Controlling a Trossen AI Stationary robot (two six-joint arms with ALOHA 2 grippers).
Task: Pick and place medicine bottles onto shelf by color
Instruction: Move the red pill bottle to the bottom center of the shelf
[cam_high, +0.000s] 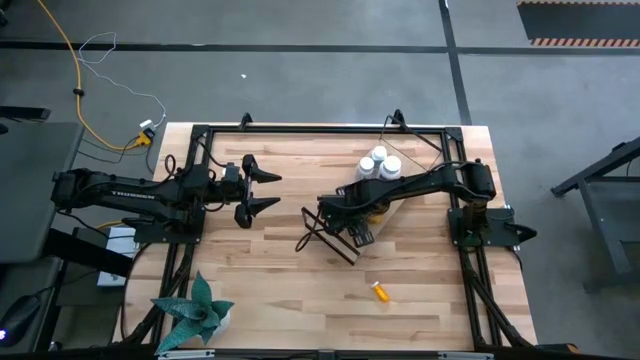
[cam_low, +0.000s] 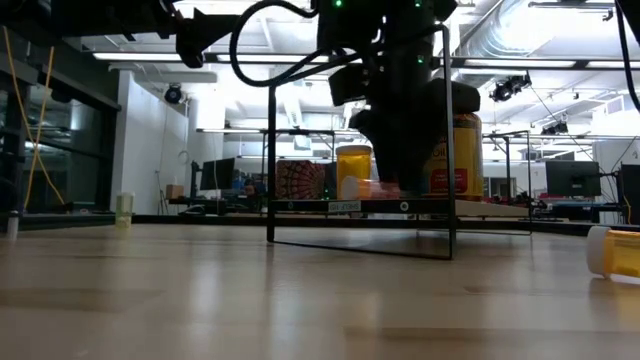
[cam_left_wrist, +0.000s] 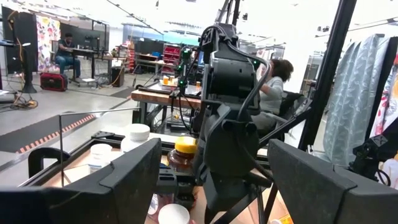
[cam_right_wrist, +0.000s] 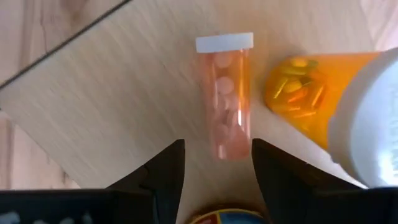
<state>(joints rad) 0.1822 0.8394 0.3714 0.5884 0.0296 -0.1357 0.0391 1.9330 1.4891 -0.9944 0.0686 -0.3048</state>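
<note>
Over the shelf (cam_high: 352, 222), my right gripper (cam_right_wrist: 214, 163) hovers, fingers spread around a lying orange vial (cam_right_wrist: 225, 99), not gripping. Placing step, I judge; next, lift clear. Left gripper (cam_high: 258, 192) waits apart, open, empty. Count: three white bottles (cam_high: 379, 162), one orange vial (cam_high: 381, 291) loose on worktop (cam_high: 270, 270).

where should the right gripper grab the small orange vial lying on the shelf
Grip the small orange vial across its round body, below the white cap, coming down from above. It lies flat on the shelf, and the right gripper already has open fingers either side of its base.
</note>
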